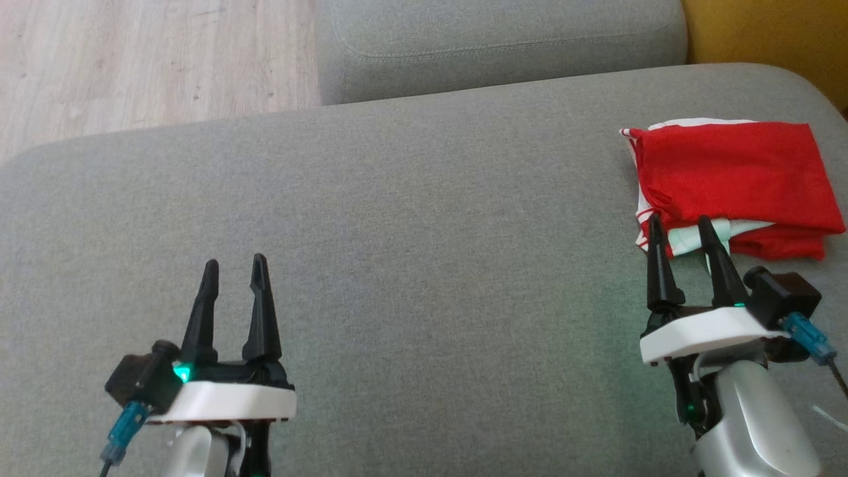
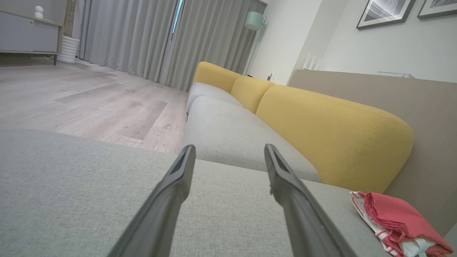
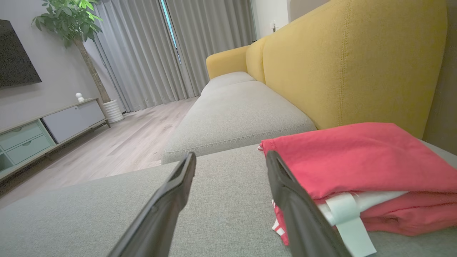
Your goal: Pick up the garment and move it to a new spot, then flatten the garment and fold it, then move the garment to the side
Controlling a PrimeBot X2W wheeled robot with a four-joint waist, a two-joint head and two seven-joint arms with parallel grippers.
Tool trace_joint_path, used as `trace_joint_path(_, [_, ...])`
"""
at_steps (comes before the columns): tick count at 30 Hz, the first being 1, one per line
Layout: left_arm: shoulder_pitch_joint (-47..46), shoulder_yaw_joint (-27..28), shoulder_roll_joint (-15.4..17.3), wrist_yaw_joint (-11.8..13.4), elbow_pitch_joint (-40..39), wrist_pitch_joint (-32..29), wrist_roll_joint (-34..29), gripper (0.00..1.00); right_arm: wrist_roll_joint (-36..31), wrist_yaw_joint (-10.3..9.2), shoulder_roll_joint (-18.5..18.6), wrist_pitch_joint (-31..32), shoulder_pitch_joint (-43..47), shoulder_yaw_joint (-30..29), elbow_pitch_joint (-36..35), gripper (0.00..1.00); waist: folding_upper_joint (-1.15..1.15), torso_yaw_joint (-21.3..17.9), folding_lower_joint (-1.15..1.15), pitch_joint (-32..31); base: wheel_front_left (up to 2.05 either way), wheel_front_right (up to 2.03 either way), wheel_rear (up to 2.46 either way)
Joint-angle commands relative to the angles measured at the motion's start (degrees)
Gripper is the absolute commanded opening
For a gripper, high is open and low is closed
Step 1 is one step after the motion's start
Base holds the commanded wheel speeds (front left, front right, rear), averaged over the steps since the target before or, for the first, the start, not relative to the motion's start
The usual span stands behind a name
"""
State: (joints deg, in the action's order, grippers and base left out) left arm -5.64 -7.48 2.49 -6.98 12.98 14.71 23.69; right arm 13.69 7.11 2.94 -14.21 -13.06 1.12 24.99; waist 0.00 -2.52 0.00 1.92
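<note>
Item: garment (image 1: 735,185), red with white trim.
Condition: folded into a compact stack of layers, with a white strip (image 3: 342,210) showing at its near edge.
Location: far right of the grey sofa seat (image 1: 424,218), close to the yellow backrest (image 3: 357,64).
Left gripper (image 1: 234,262): fingers spread, empty, over bare seat at near left, well apart from the garment.
Right gripper (image 1: 679,220): fingers spread, empty, tips at the garment's near edge; whether they touch it cannot be told.
Progress, by judgement: the folding looks done and the garment lies at the side, so the task appears finished or nearly so. At most a last nudge remains.
</note>
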Motion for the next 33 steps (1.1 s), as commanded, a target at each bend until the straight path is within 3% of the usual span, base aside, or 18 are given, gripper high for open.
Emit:
trace_joint_path(1, [-1.71, 2.05, 0.39, 0.37, -2.11, 0.29, 0.19, 1.00, 0.46, 0.37, -0.06, -0.78, -1.37, 1.53, -1.95, 1.00, 0.00, 0.02, 0.00, 0.11, 0.00, 0.00, 0.00])
trace_joint_path(5, [-1.75, 2.29, 0.39, 0.41, -2.45, 0.29, 0.42, 1.00, 0.44, 0.37, -0.06, -0.78, -1.41, 1.95, -1.76, 1.00, 0.00, 0.00, 0.00, 0.38, 0.00, 0.00, 0.00])
trace_joint_path(6, [0.01, 0.14, 0.00, -0.01, -0.39, 0.00, 0.21, 0.00, 0.04, 0.00, 0.00, 0.01, 0.00, 0.45, 0.06, 0.00, 0.00, 0.01, 0.00, 0.36, 0.00, 0.00, 0.00])
trace_joint_path(9, [1.18, -0.03, -0.05, -0.07, 2.60, -0.04, 0.19, 0.00, -0.01, -0.01, -0.27, 0.11, 1.45, 0.47, 2.87, 0.00, 0.00, 0.01, 0.01, 0.38, 0.00, 0.00, 0.00])
trace_joint_path(33, [0.86, 2.39, 0.15, -0.15, 2.35, -3.80, 12.88, 0.00, 14.41, 0.06, -0.24, 3.91, 2.44, -1.04, 0.33, 0.00, 0.00, 0.47, 0.00, -0.01, 0.00, 0.00, 0.00])
